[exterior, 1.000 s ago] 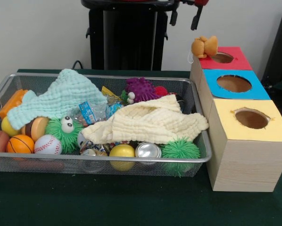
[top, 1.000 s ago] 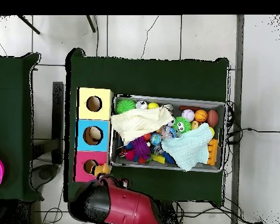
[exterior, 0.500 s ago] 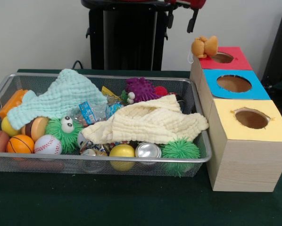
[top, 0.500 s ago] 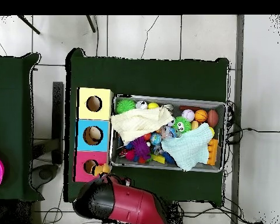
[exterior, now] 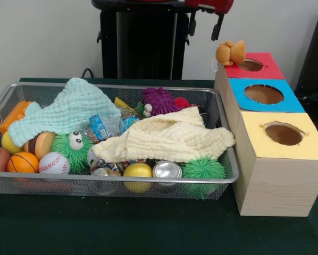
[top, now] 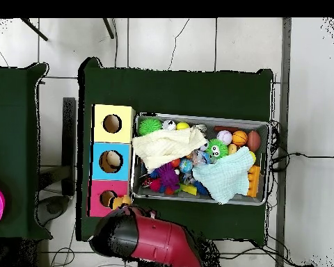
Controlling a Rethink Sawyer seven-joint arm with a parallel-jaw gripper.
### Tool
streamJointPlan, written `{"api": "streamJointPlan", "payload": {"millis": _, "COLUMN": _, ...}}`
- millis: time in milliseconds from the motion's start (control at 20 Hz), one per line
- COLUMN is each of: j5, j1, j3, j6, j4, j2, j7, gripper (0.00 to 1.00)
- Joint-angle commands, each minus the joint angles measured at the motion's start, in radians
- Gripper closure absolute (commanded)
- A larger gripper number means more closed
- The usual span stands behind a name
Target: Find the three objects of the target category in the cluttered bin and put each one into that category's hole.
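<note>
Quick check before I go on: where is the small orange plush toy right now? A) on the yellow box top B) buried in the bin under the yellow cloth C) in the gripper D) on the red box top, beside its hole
D: the orange plush toy sits on the red box top, at the rim of its hole, outside the bin and clear of the gripper above.

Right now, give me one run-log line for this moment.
arm: drawn back above red box | pincer: wide open, carries nothing | plush toy: beside red hole | bin: cloths over clutter
</note>
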Motion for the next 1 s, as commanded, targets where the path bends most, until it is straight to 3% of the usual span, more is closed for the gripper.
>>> {"api": "streamJointPlan", "payload": {"millis": 50, "j5": -0.042, "j1": -0.045, "j3": 0.099, "j6": -0.059, "j4": -0.034, "j2": 0.028, "j7": 0.059, "gripper": 0.00}}
{"api": "streamJointPlan", "payload": {"millis": 250, "j5": -0.047, "j1": -0.063, "j3": 0.110, "j6": -0.070, "j4": -0.027, "j2": 0.025, "j7": 0.047, "gripper": 0.00}}
{"api": "streamJointPlan", "payload": {"millis": 300, "j5": -0.028, "j1": -0.085, "j3": 0.133, "j6": -0.040, "j4": -0.015, "j2": 0.024, "j7": 0.040, "gripper": 1.00}}
{"api": "streamJointPlan", "payload": {"millis": 1000, "j5": -0.026, "j1": -0.074, "j3": 0.115, "j6": -0.070, "j4": -0.017, "j2": 0.005, "j7": 0.089, "gripper": 1.00}}
